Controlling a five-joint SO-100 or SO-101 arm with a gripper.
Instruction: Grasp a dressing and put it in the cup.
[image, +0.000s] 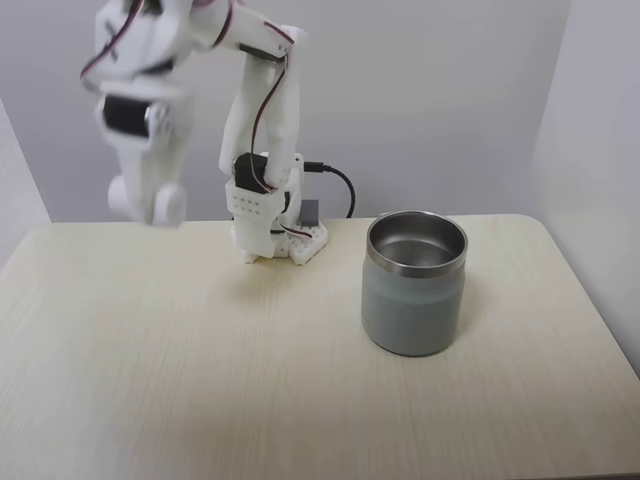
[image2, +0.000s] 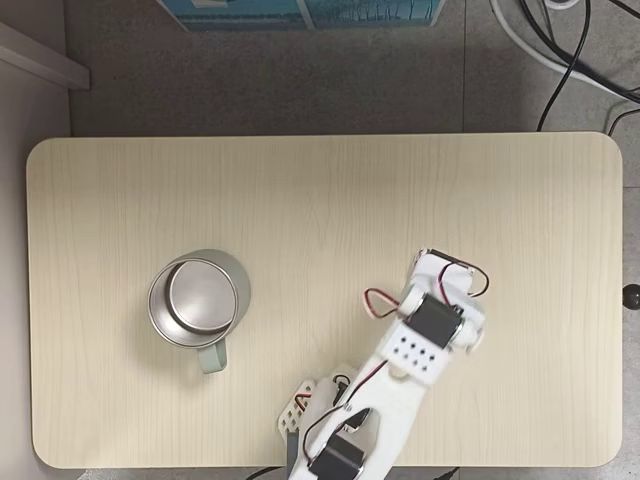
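The cup (image: 414, 290), pale grey-green with a shiny steel rim, stands upright right of the table's middle. From above, the cup (image2: 198, 300) shows a bare steel inside with nothing in it. My white gripper (image: 150, 205) hangs blurred in the air at the upper left, well above the table and far from the cup. Its tip shows rounded white shapes that I cannot tell apart. From above, the arm's wrist (image2: 432, 322) covers the fingers. The dressing is hidden: none lies on the table.
The arm's base (image: 280, 235) stands at the table's far edge, with a black cable (image: 340, 180) behind it. The light wood table (image: 200, 380) has rounded corners. Beyond its edge run floor cables (image2: 570, 50).
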